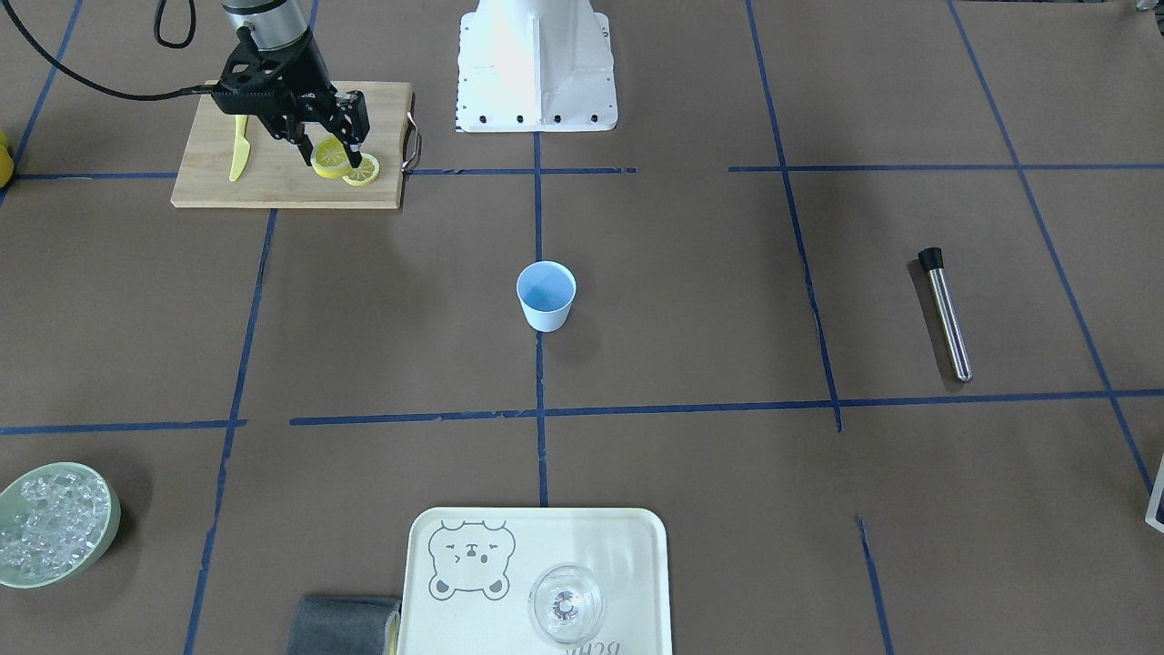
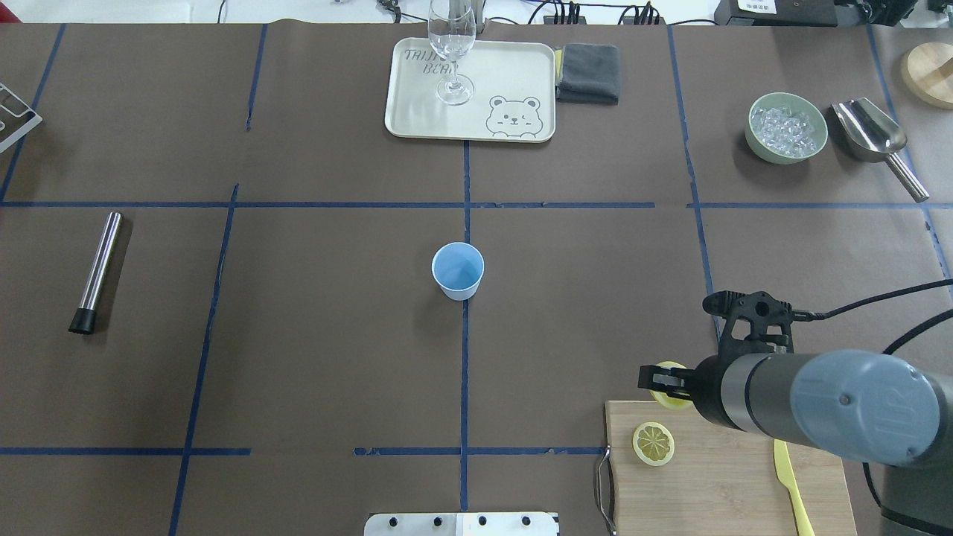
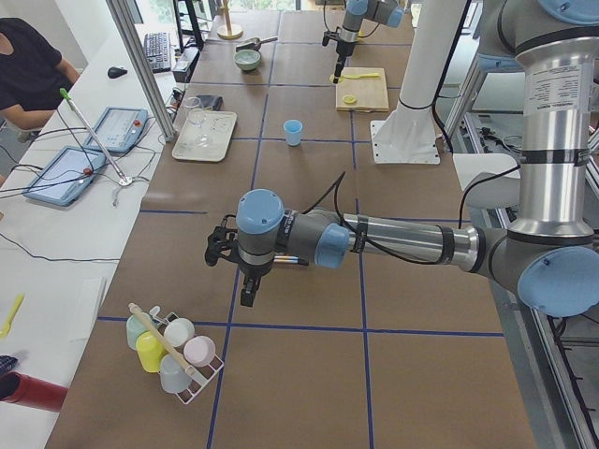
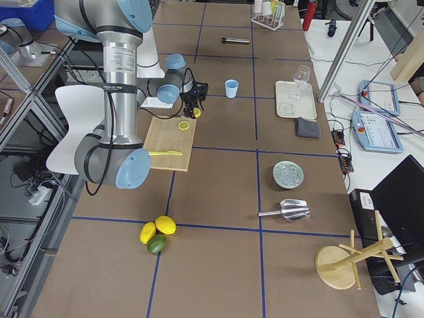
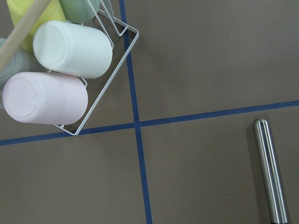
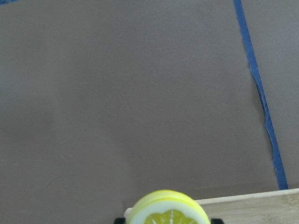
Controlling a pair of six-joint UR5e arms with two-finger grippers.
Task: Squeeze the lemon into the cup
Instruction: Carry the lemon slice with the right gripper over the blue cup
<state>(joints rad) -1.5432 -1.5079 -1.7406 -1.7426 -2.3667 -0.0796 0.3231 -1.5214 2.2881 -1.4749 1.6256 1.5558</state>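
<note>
The light-blue cup (image 1: 546, 296) stands upright at the table's middle, also in the overhead view (image 2: 457, 269). My right gripper (image 1: 330, 153) is shut on a lemon slice (image 1: 332, 160) and holds it over the far edge of the wooden cutting board (image 1: 282, 186). The right wrist view shows that slice (image 6: 168, 212) between the fingertips. A second slice (image 2: 654, 443) lies flat on the board. The cup is well apart from the right gripper. My left gripper (image 3: 248, 292) hangs over the table's left end, near a cup rack; it is open.
A yellow plastic knife (image 1: 239, 146) lies on the board. A steel muddler (image 2: 97, 272) lies at the left. A tray (image 2: 417, 112) holds a clear glass (image 2: 452, 52). A bowl of ice (image 2: 788, 128) and a scoop (image 2: 871, 134) sit far right.
</note>
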